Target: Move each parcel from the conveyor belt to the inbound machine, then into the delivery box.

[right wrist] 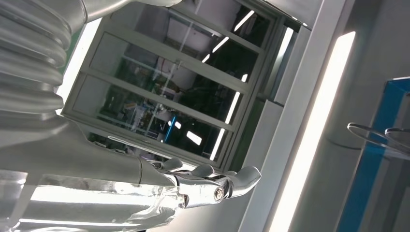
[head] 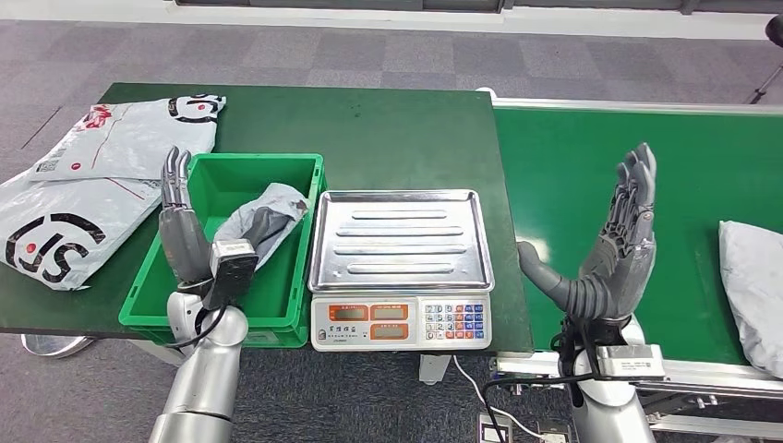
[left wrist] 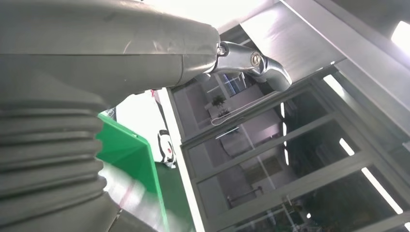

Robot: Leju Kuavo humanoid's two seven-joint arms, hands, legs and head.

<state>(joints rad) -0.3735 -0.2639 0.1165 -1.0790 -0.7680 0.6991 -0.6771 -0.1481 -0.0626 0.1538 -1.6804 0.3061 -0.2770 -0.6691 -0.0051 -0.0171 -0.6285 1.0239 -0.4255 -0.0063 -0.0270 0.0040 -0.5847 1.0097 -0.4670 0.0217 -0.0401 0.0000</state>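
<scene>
A grey parcel (head: 752, 291) lies on the green conveyor belt (head: 591, 157) at the far right. Another grey parcel (head: 261, 221) leans inside the green delivery box (head: 305, 254). The inbound machine, a scale with a steel tray (head: 400, 238), stands bare between box and belt. My right hand (head: 620, 245) is raised over the belt's near edge, fingers straight up, thumb out, holding nothing. My left hand (head: 180, 226) stands upright above the box's left wall, empty. The wrist views show my left hand (left wrist: 96, 48) and my right hand (right wrist: 145, 193) against ceiling and windows.
Two large white and grey mailer bags (head: 88, 185) lie on the dark green table (head: 397, 129) left of the box. A cable hangs below the scale at the table's front edge.
</scene>
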